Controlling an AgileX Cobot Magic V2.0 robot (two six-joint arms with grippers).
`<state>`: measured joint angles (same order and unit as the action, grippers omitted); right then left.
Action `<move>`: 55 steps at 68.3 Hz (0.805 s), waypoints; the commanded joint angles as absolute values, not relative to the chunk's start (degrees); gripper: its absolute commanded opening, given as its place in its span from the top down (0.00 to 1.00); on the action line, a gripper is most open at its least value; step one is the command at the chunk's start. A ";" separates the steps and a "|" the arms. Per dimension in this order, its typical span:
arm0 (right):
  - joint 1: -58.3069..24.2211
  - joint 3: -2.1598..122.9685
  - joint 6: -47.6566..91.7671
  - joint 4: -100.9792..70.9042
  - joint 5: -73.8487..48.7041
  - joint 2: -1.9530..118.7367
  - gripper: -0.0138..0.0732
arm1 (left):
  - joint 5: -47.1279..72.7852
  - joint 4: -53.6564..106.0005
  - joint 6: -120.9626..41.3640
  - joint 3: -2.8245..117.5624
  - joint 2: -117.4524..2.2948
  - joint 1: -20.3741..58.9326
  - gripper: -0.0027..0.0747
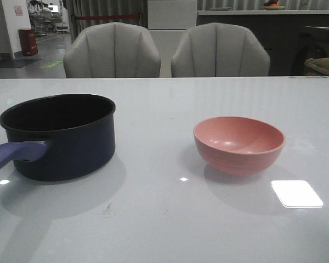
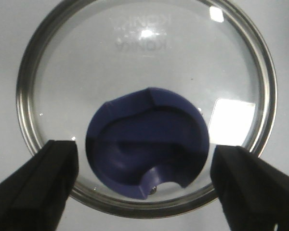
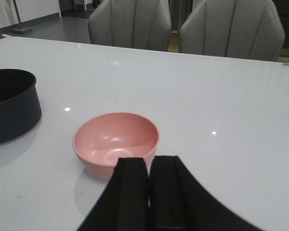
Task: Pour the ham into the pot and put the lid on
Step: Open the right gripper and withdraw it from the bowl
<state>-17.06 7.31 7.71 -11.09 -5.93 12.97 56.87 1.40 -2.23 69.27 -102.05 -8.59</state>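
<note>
Here we find the left gripper [image 2: 144, 180] hanging straight above the glass lid [image 2: 144, 53], fingers spread wide and released, one at nine o'clock and one at three o'clock of the dark blue knob [image 2: 147, 142], which sits squarely between them. That is the relation the coming grasp turns on, we judge: the knob lies directly below the gap, so the left arm need only descend and close.

On the table [image 1: 164, 230], the navy saucepan [image 1: 66, 148] stands at nine o'clock, its purplish handle [image 1: 11, 154] pointing toward seven o'clock; we cannot see its floor, so any ham inside is hidden. The pink bowl [image 1: 239, 145] at three o'clock looks empty. The right gripper [image 3: 149, 192] is clenched on nothing, with the bowl just beyond it at eleven o'clock.
</note>
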 commanded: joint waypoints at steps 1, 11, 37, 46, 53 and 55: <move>-17.06 9.04 8.51 -10.76 -1.05 13.32 0.67 | 55.38 2.31 -2.45 71.25 -101.07 -8.67 0.18; -17.06 9.04 8.51 -10.76 -1.05 13.32 0.67 | 55.76 3.08 -2.45 72.51 -103.54 -8.80 0.18; -17.06 9.04 8.51 -10.76 -1.05 13.32 0.67 | 54.41 3.33 -2.45 73.48 -104.36 -8.80 0.58; -17.06 9.04 8.51 -10.76 -1.05 13.32 0.67 | 56.04 3.33 -2.45 75.51 -104.36 -8.80 0.61; -17.06 9.04 8.51 -10.76 -1.05 13.32 0.67 | 57.82 3.33 -3.09 78.82 -103.52 -8.80 0.61; -17.06 9.04 8.51 -10.76 -1.05 13.32 0.67 | 58.38 3.33 -3.84 79.91 -103.19 -8.80 0.61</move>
